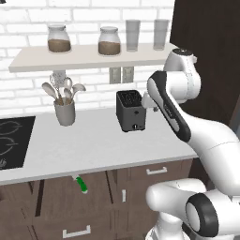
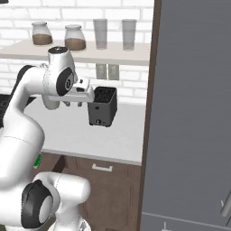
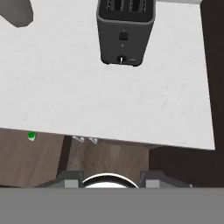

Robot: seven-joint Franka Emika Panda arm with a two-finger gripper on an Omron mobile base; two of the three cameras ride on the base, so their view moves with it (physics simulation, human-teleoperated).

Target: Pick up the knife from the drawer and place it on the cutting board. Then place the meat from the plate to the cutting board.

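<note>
The arm is reaching up and forward over the counter, with its gripper hanging near the top of the toaster, just to the toaster's left in the right base view. The fingers are showing there as short grey stubs pointing down, and nothing is sitting between them, but whether they are spread or pressed together I cannot tell. The knife is lying below the counter's front edge in the left base view, green handle toward the camera and pale blade running back under the overhang, tilted a little. It is resting at the level of the dark brown drawer, though the drawer's own outline is hard to make out there. In the hand view a small green spot of the knife is peeking out just under the counter edge at the left, well apart from the gripper. On the counter a grey holder of spoons is standing left of the toaster, and a black hob is lying at the far left. Above, a shelf is carrying two jars and two glasses. A tall dark cabinet is rising at the right.
</note>
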